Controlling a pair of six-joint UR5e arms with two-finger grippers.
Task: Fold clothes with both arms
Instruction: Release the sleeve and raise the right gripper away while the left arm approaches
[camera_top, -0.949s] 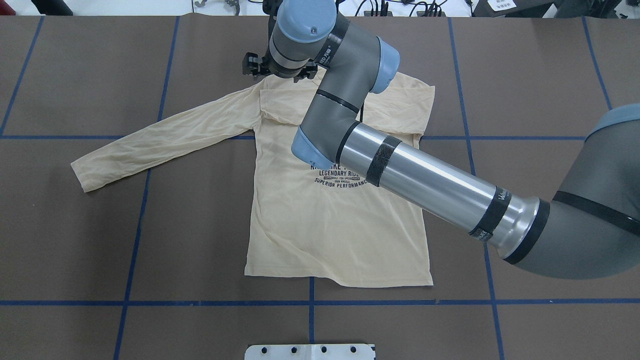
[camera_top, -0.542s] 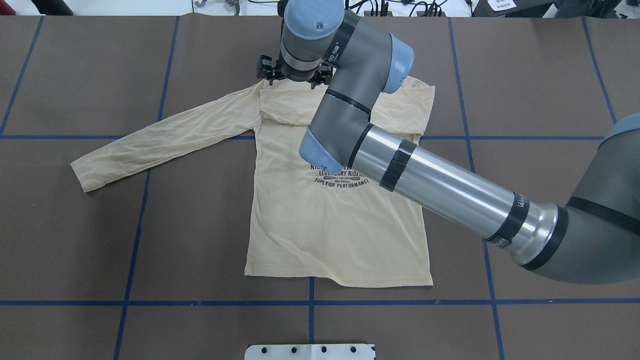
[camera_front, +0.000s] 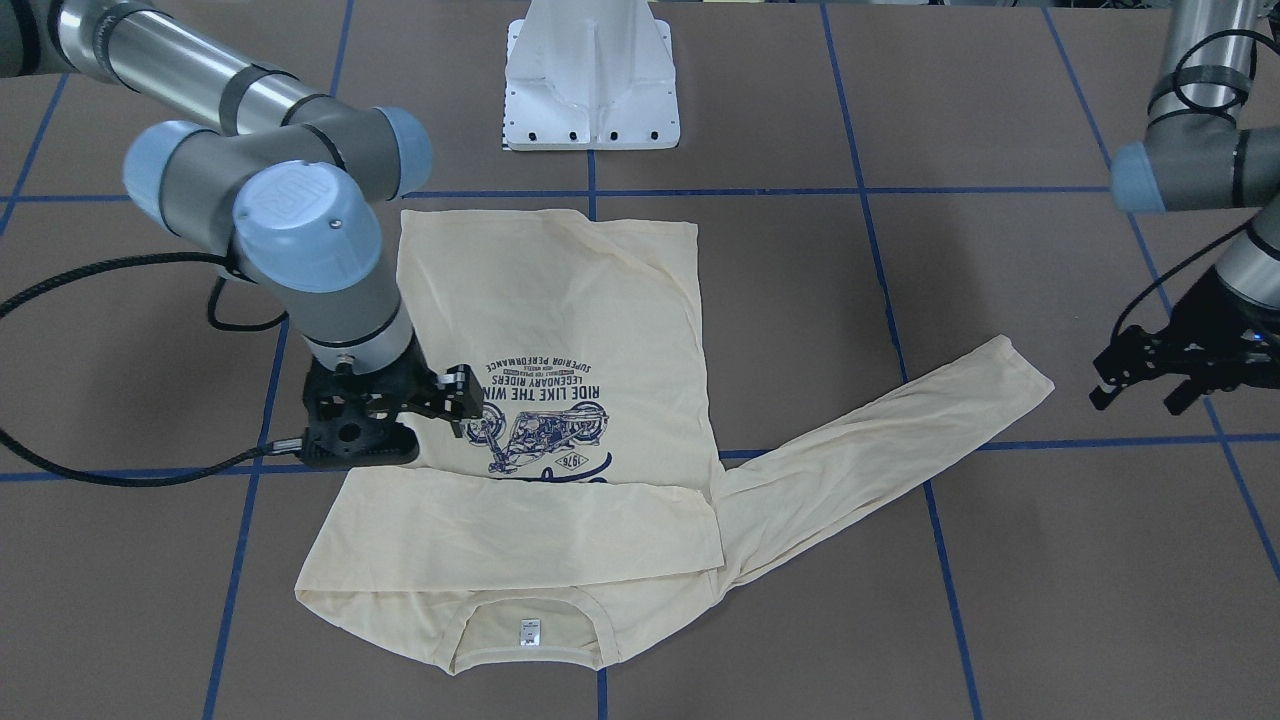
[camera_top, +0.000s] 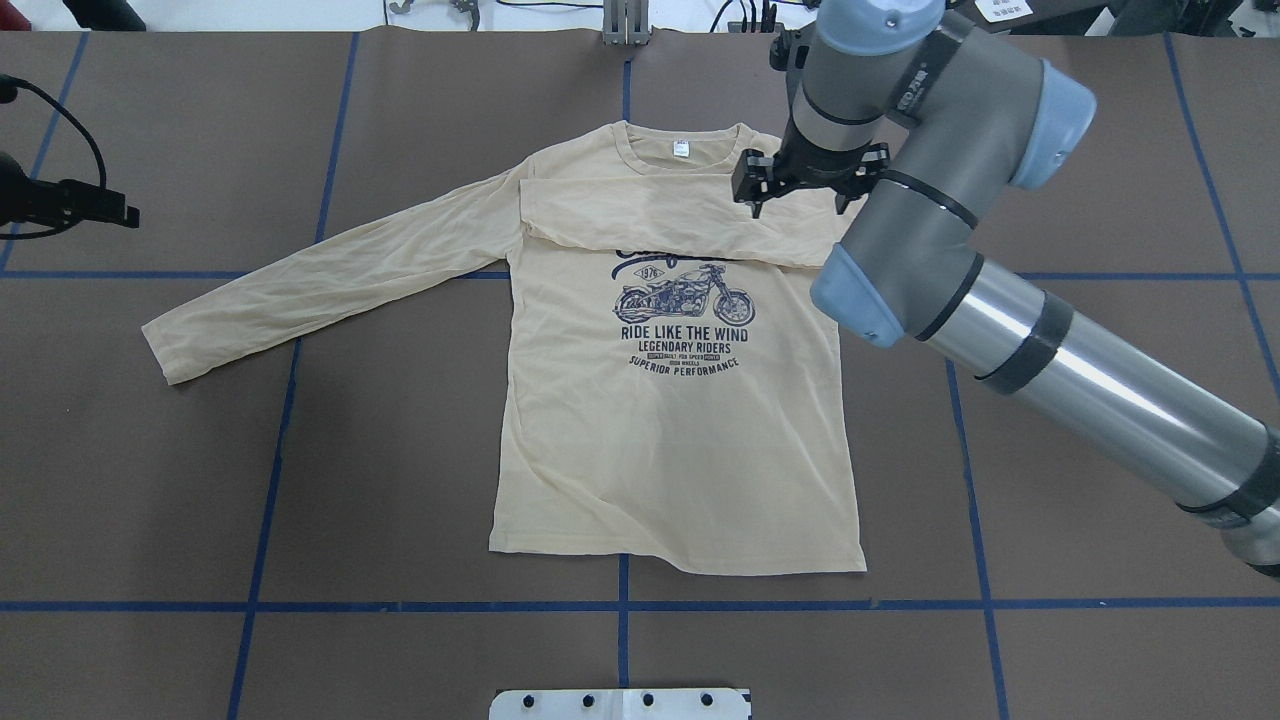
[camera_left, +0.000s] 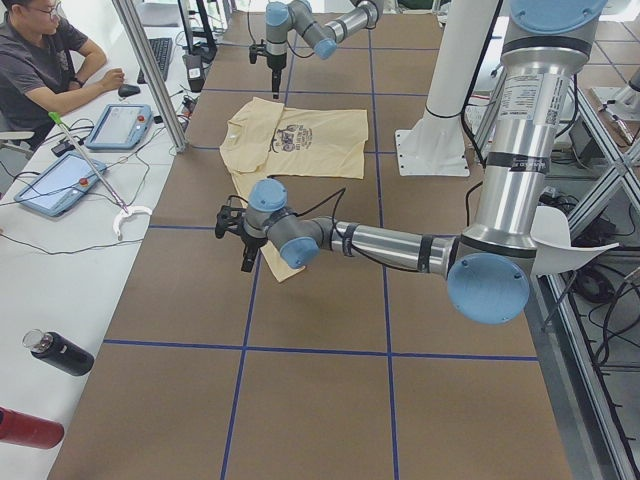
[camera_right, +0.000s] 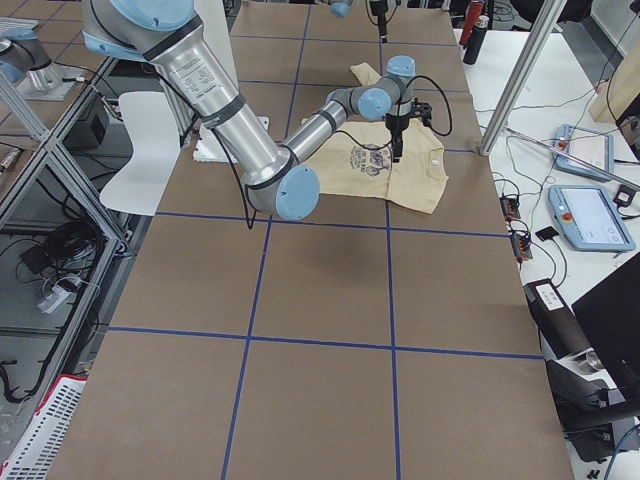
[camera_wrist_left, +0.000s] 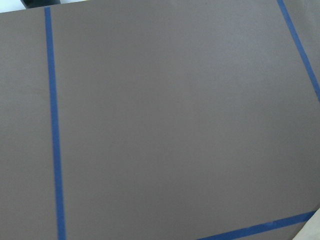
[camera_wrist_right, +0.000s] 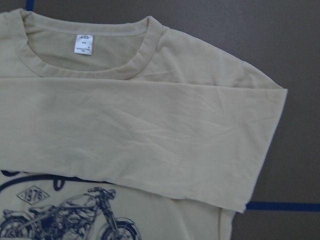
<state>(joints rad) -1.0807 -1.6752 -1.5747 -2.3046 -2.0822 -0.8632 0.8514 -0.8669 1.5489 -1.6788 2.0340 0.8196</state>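
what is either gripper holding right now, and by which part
Nothing. The right gripper hangs open above the T-shirt; the left gripper is open, clear of it.

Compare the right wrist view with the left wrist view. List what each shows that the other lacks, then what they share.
Right wrist only: the T-shirt's white neck tag, one sleeve folded across the chest, and the top of the motorcycle graphic.
Left wrist only: the table's edge and a wide bare stretch of surface.
Both: the brown table, blue tape lines and at least a bit of the T-shirt.
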